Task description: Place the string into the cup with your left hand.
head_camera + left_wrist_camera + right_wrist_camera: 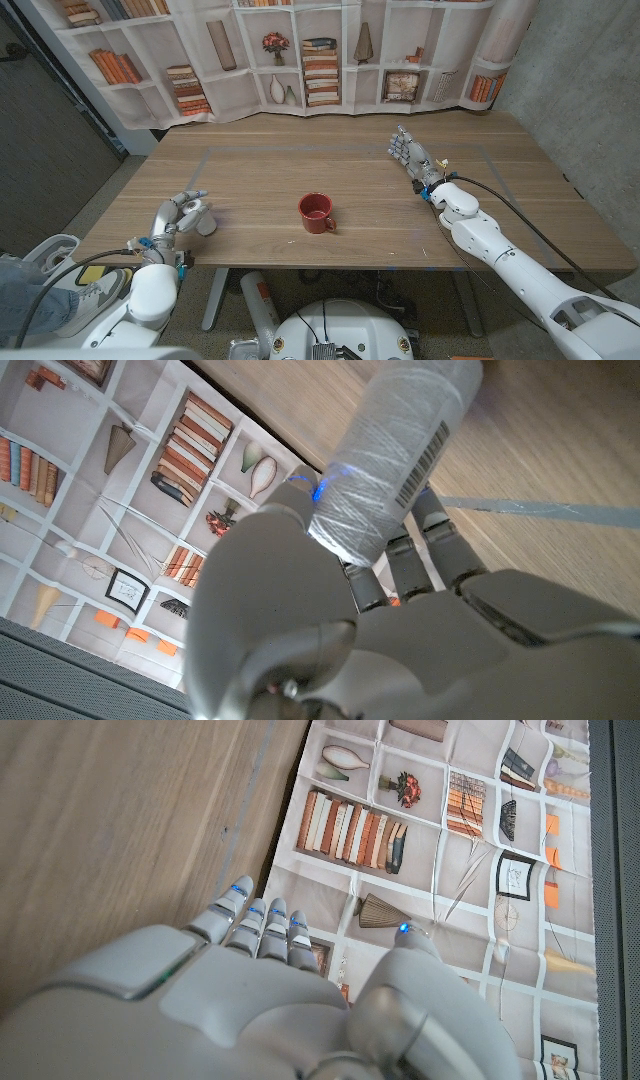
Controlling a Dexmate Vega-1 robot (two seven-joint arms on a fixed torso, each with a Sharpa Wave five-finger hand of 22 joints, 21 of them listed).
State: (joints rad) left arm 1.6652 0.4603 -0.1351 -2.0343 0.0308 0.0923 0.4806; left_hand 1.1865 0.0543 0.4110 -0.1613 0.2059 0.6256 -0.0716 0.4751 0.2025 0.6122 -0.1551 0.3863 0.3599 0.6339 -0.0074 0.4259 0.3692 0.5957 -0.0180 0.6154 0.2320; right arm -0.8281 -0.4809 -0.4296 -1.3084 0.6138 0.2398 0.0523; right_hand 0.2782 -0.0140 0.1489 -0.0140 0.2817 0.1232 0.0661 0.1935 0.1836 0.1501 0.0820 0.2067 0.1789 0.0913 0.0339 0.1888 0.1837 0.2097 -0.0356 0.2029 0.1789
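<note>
Currently, the left hand (183, 213) sits at the near left of the wooden table (350, 175), with its fingers closed around the spool of string (206, 222). In the left wrist view the spool (395, 455) appears as a cylinder wound with pale thread and carrying a barcode label, pinched between the thumb and the fingers (440, 540) of the left hand (400, 630). In the head view the spool sits low at the table surface; contact with the wood cannot be confirmed.

The red cup (316, 213) stands upright near the middle of the table, toward the near edge, to the right of the left hand and well apart from it. Its handle points to the near right. The string is outside the cup.

The right hand (410, 155) is at the far right of the table, well apart from the cup, holding nothing. In the right wrist view the right hand (270, 990) has its fingers (262, 920) extended and lying close side by side, with the thumb set apart from them.

A printed bookshelf backdrop (300, 50) hangs behind the far edge of the table.
</note>
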